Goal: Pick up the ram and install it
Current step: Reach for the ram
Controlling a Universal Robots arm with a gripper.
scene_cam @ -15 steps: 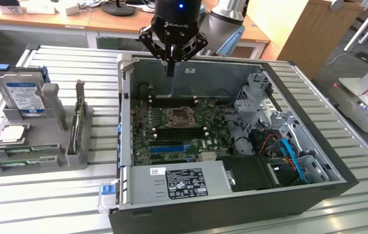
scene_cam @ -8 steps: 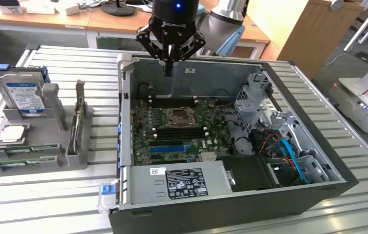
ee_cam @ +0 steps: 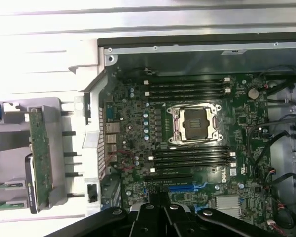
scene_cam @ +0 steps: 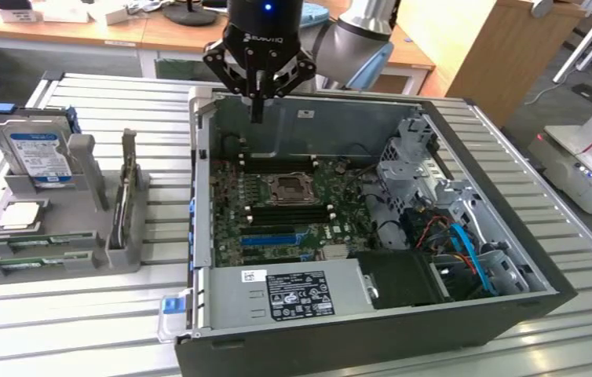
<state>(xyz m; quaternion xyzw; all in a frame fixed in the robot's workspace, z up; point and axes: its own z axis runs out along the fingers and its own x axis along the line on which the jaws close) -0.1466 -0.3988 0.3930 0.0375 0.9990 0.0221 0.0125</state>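
My fingers point(scene_cam: 258, 108) are shut, empty, over the open case point(scene_cam: 317, 126); the ram point(scene_cam: 129, 184) stands on edge in its rack point(scene_cam: 126, 253) by the tabletop point(scene_cam: 76, 330) edge, the exterior view's left, top free for grabbing

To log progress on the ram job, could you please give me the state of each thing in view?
gripper: shut, holding nothing.
ram: on edge in the grey holder, not held.
computer case: open, side panel off.
CPU socket: empty.
memory slots: empty.
hard drive: upright in the holder.
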